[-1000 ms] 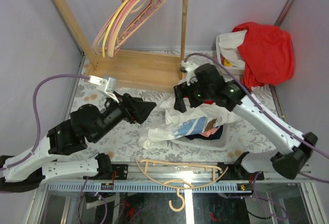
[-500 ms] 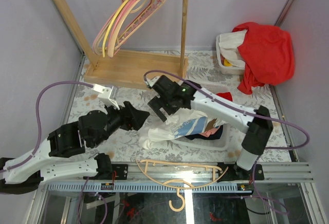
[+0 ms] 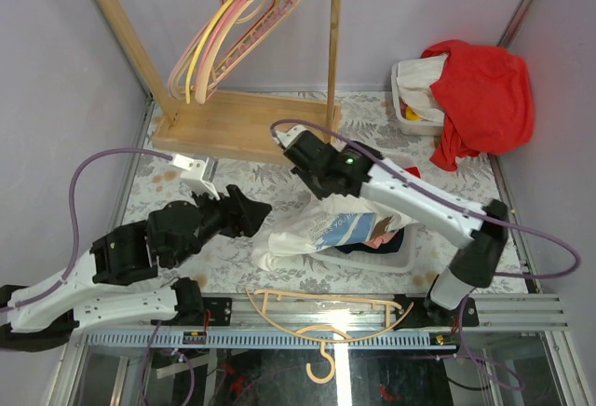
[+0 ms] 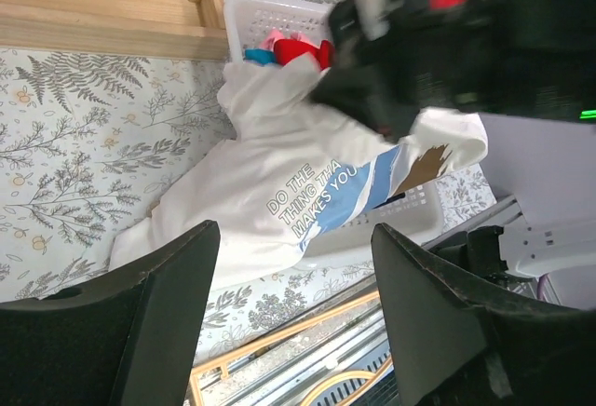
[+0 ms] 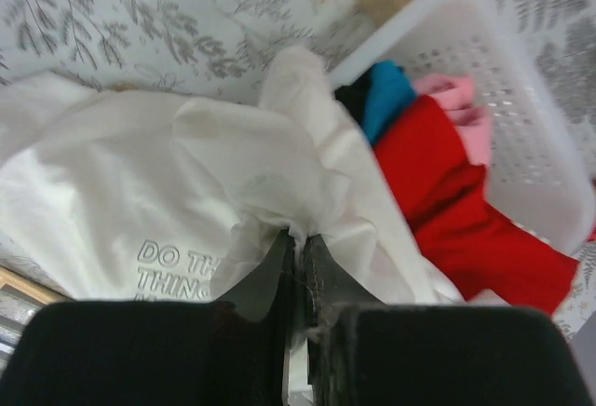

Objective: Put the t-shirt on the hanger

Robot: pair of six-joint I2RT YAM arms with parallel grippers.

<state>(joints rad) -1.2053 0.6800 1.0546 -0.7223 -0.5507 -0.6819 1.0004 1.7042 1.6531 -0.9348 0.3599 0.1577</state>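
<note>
**Right gripper pinching shirt, left gripper open**

Shirt [image 3: 317, 231]: white, crumpled in a heap at mid-table. The blue-striped print and its lettering face up. The near-left part lies on the table [image 3: 233, 271]. The right part drapes over the rim of the basket [image 3: 396, 259]. The basket holds red, blue and pink clothes, and the red one touches the shirt's edge.

My right gripper [image 5: 300, 238]: fingers pressed together on a raised fold of the shirt, with cloth caught between the tips. The pinch sits near the top of the heap, close to the basket rim. The arm reaches in from the right, wrist above the heap.

My left gripper [image 4: 293, 234]: fingers spread wide with nothing between them. It points at the shirt from the left, near the cloth but apart from it.

Hanger [image 3: 321, 297]: lies flat along the near edge, hook toward my bases, just in front of the shirt. Neither gripper touches it, and the shirt is not on it.

Further out: a wooden rack [image 3: 242, 127] at far left carries pink and yellow hangers [image 3: 209, 45]. A red garment [image 3: 484, 89] is heaped over a bin at far right.
</note>
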